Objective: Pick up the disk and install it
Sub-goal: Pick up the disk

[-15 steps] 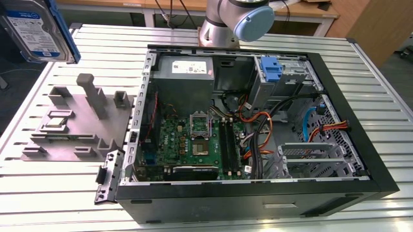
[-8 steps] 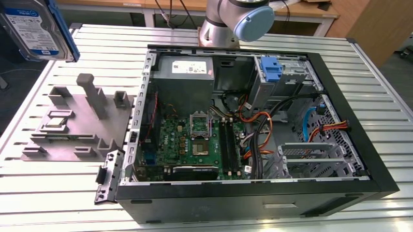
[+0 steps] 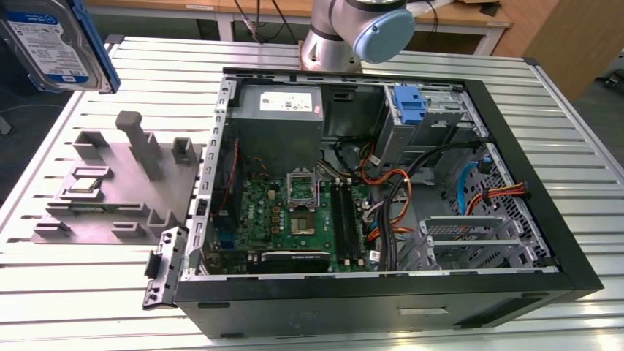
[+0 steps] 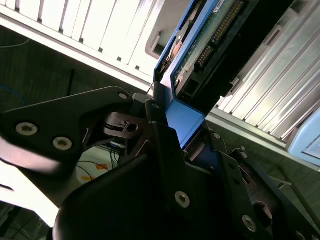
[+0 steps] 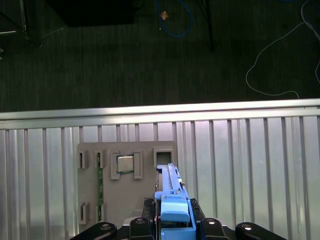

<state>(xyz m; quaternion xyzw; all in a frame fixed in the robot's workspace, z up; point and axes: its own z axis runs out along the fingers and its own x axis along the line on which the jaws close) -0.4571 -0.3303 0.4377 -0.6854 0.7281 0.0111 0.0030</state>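
Clamping the disk (image 4: 205, 45), the jaws cover its blue-framed near end.

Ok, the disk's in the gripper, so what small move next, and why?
Probably carry it toward the exterior view's right, over the open case. The gripper is shut on the disk by its blue bracket, and the disk hangs clear above the grey fixture, off to the case's side.
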